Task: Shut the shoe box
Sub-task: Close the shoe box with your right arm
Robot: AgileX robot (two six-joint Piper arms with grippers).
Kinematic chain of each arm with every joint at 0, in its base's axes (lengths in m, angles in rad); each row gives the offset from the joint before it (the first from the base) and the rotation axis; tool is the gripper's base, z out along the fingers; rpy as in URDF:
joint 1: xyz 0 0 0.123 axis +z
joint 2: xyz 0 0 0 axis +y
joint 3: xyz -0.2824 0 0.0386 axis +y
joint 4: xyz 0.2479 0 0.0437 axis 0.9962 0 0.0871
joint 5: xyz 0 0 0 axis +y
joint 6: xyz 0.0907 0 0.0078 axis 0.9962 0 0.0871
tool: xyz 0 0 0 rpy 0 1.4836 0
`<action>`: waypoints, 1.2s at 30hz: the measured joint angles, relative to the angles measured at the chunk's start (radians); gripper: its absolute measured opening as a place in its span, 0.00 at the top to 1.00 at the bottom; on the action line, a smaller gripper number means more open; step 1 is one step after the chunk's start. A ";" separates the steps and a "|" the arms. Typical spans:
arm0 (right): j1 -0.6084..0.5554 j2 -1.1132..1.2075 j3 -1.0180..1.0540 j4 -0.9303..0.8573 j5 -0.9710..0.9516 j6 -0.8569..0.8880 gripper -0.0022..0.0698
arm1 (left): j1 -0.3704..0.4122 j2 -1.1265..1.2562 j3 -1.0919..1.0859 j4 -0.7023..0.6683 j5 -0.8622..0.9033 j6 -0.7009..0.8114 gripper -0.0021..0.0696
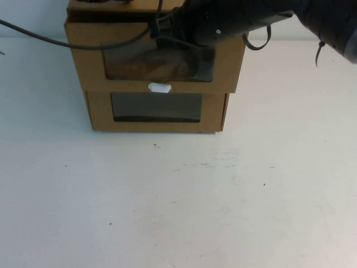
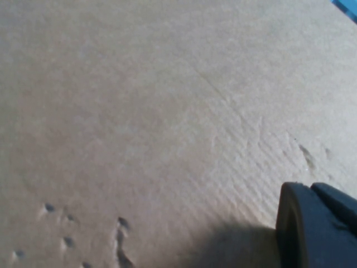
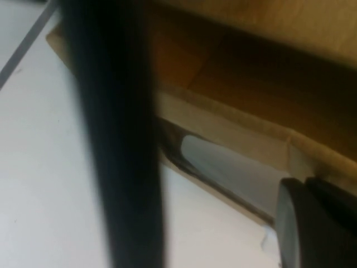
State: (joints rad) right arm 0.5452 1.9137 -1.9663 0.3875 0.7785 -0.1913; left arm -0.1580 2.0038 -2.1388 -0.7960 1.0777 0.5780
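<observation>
My right gripper (image 1: 167, 30) rests against the front panel of the shoe box (image 1: 156, 61) (upper drawer, protruding over the lower box (image 1: 156, 111)), so pushing away seats it; my left gripper (image 2: 318, 223) hovers over cardboard, finger states I cannot tell.

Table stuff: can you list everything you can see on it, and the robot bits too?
shoe box: one, brown cardboard, stacked on top, drawer front sticking out towards the camera, white pull tab below its window
lower box: one, brown cardboard, underneath, resting on the table
table: one, white
cable: one, black, running across the shoe box's upper left
right gripper: black, at the top of the shoe box's front
left gripper: black, close against plain cardboard
</observation>
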 joint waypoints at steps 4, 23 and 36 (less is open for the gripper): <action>-0.004 0.033 -0.030 0.013 -0.029 -0.002 0.99 | 0.000 0.000 0.000 0.000 0.000 0.000 0.98; -0.043 0.148 -0.145 0.097 -0.061 -0.008 0.99 | 0.001 0.000 0.000 -0.016 0.000 0.005 0.98; -0.055 0.157 -0.145 0.169 -0.055 -0.055 0.99 | 0.001 0.004 -0.126 -0.019 0.074 0.022 0.98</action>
State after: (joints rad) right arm 0.4902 2.0707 -2.1109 0.5566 0.7240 -0.2463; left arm -0.1573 2.0074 -2.2653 -0.8154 1.1517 0.6004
